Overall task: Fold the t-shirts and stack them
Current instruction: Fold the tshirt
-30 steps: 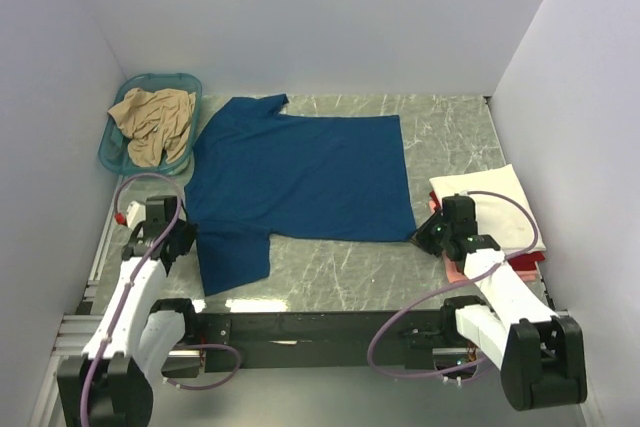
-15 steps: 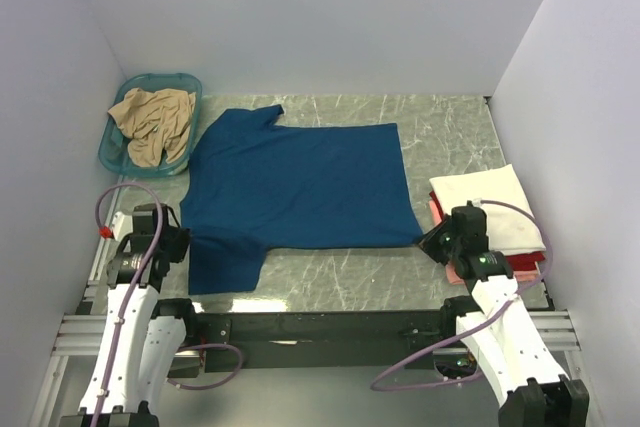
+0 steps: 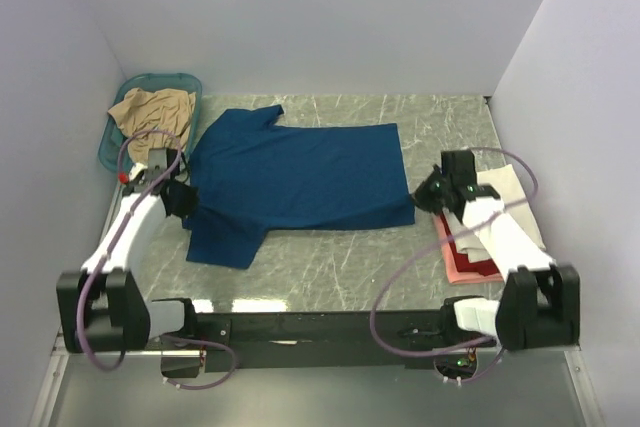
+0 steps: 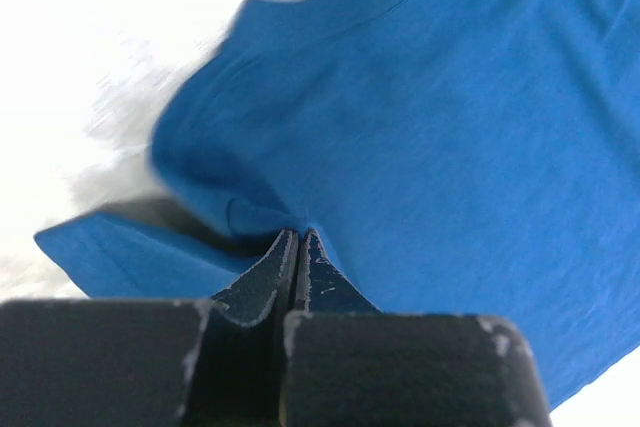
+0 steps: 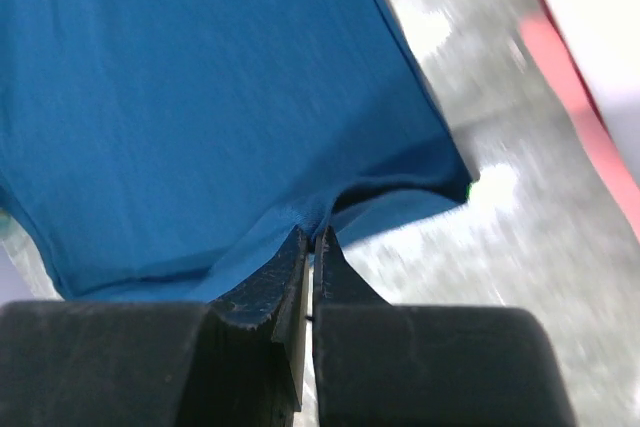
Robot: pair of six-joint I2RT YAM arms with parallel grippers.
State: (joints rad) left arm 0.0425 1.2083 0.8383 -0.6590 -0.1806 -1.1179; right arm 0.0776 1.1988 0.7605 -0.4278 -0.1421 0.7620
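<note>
- Seen from above, the dark blue t-shirt (image 3: 300, 172) is lying spread out on the grey marbled surface (image 3: 350, 257), with the collar end at the left and the hem at the right.
- The left claw (image 3: 181, 197) is sitting on the shirt's left edge by the near sleeve, and the cloth is bunching around it.
- The right claw (image 3: 424, 197) is sitting at the shirt's near right corner, touching the hem.
- The teal basket (image 3: 110, 147) is standing in the far left corner, with the tan t-shirt (image 3: 150, 112) lying crumpled inside it.
- A folded stack is sitting by the right edge. The cream-white t-shirt (image 3: 505, 187) is lying on top and the pink t-shirt (image 3: 462, 259) is sticking out beneath it. The right arm (image 3: 500, 237) is crossing over both, and a red cloth is showing between them in the stack.
- At the left wrist camera, the left claw (image 4: 298, 239) is pinching a raised fold of the blue cloth, with its jaws pressed nearly together on the fabric. The sleeve edge is curling to its left. The rest of the shirt is running up and to the right. The background is washing out to white.
- At the right wrist camera, the right claw (image 5: 310, 237) is clamping narrowly on the blue shirt's hem, just beside the corner. That corner is puckering and casting a shadow on the grey surface. A pink strip and some cream-white cloth are showing in the upper right, apart from the blue shirt.
</note>
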